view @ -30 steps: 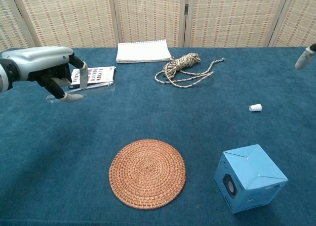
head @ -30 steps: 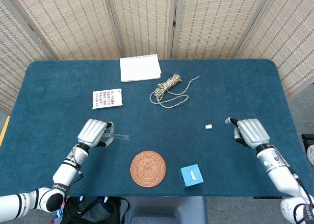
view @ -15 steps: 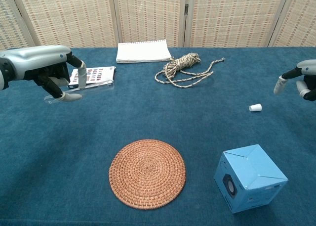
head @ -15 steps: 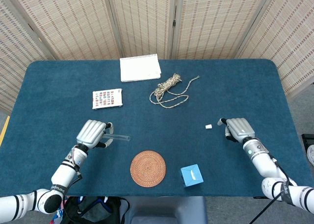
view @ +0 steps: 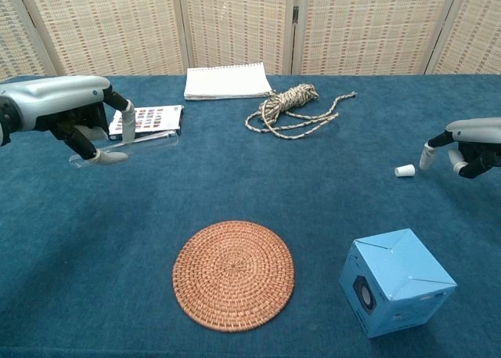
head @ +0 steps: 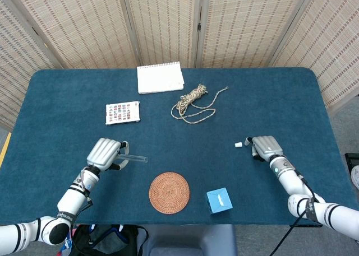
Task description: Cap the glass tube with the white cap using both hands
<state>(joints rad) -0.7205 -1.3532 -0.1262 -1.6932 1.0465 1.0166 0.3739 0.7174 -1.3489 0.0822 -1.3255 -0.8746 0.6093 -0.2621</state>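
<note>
My left hand (head: pixel 105 153) (view: pixel 74 115) holds the clear glass tube (head: pixel 136 157) (view: pixel 149 142) roughly level above the cloth, its free end pointing right. The small white cap (head: pixel 238 145) (view: pixel 405 170) lies on the blue table at the right. My right hand (head: pixel 265 148) (view: pixel 470 145) hovers just right of the cap, fingers apart and pointing down, one fingertip close beside the cap. Nothing is in that hand.
A woven round coaster (head: pixel 169 192) and a light blue box (head: pixel 219 200) sit near the front edge. A coil of rope (head: pixel 192 102), a white notepad (head: pixel 160 77) and a printed card (head: pixel 122 112) lie further back. Woven screens close off the rear.
My right hand has moved left and down toward the white cap, ending right beside it. The left hand with the tube has barely shifted.
</note>
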